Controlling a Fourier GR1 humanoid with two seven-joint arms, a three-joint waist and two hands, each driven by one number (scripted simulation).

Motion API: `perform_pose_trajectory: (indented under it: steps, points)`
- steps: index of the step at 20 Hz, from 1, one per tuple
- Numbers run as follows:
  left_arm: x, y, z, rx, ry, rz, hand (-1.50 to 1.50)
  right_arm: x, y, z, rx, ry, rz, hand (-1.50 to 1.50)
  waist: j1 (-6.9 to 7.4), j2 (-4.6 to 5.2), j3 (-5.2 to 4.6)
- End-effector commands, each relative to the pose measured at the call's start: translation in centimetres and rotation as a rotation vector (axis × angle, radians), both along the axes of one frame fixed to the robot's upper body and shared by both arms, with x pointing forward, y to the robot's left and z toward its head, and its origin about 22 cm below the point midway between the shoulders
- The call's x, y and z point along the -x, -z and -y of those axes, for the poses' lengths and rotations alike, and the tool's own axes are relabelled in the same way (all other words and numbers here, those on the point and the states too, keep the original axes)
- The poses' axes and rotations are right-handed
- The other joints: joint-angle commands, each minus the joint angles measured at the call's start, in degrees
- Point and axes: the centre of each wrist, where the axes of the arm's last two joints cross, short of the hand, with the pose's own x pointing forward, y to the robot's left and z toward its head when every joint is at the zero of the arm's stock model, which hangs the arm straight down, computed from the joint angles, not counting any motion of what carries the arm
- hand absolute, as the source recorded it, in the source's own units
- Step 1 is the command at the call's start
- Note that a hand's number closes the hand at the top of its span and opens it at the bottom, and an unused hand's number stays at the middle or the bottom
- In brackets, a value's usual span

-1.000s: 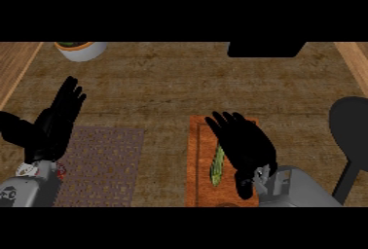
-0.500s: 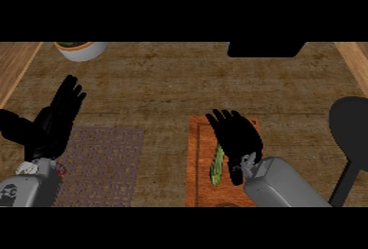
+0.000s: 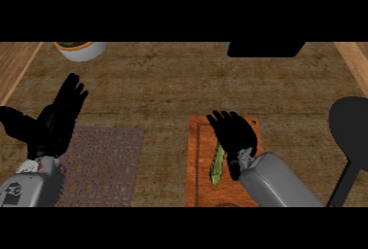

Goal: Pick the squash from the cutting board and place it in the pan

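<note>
Head view, looking steeply down on the brown desk (image 3: 165, 82). Counted: one squash (image 3: 216, 165), one cutting board (image 3: 200, 187), one pan (image 3: 352, 131), one speckled mat (image 3: 104, 165), one bowl (image 3: 81, 49) at the far left edge, one black block (image 3: 265, 48) at the far edge, two hands.

Squash: slim, long, green with a paler streak, lying lengthwise on the orange-brown cutting board, left of its middle, partly hidden under the right hand (image 3: 233, 133). Well apart from the dark pan, round with its handle running toward the near edge, at the desk's right side.

Right hand: over the cutting board, fingers straight and fanned apart, pointing away, holding nothing; touching the squash or not, cannot tell.

Left hand (image 3: 61, 119): resting at the left edge beside the mat, fingers straight and up, thumb out to the side, holding nothing.
</note>
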Motion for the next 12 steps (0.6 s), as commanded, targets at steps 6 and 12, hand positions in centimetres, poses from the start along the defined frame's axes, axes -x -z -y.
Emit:
perform_pose_trajectory:
  steps: [6, 12]
  points:
    - [0.9, -1.3, -1.8, -0.015, 0.005, -0.002, 0.0, 0.3, 3.1, -1.2, -0.069, -0.008, -0.006, -1.5, 0.03, -0.03, 0.0]
    - [1.0, 0.5, -0.8, -0.013, -0.01, -0.011, 0.0, -1.8, 4.4, -0.9, -0.046, -0.013, -0.057, -1.5, 0.05, 0.0, 0.0]
